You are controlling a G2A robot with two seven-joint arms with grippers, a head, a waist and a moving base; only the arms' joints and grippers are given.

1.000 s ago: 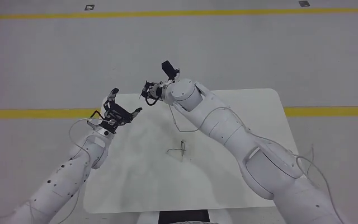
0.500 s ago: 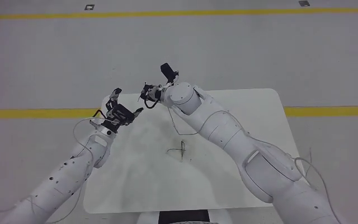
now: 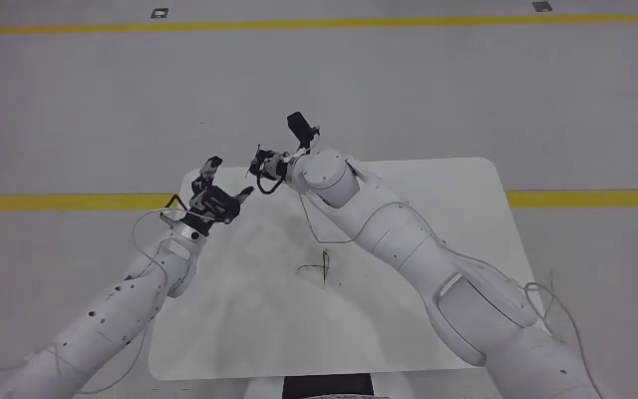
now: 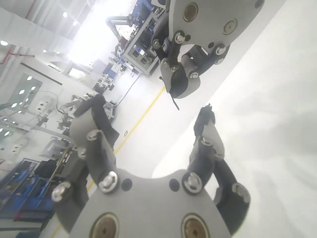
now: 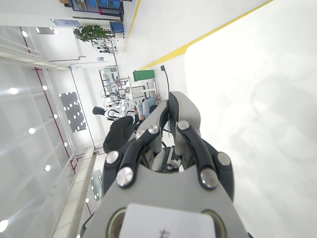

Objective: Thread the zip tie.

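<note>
A thin black zip tie (image 5: 168, 87) stands upright between the fingers of my right gripper (image 5: 171, 100), which is shut on it; its small square head (image 5: 162, 68) pokes out past the fingertips. In the left wrist view the same right gripper (image 4: 179, 91) hangs just beyond mine, with the tie's short tail (image 4: 174, 102) sticking out below it. My left gripper (image 4: 151, 115) is open, nothing between its fingers, a short gap from that tail. In the top view both grippers, left (image 3: 230, 178) and right (image 3: 259, 162), meet above the table's far left corner.
Two or three more black zip ties (image 3: 321, 267) lie crossed near the middle of the white table (image 3: 449, 219). The table's far left edge runs just under the grippers. A yellow floor line (image 3: 60, 201) passes behind.
My left gripper has crept slightly to the right, closer to the right gripper. The right arm shifted only a little and still holds the tie.
</note>
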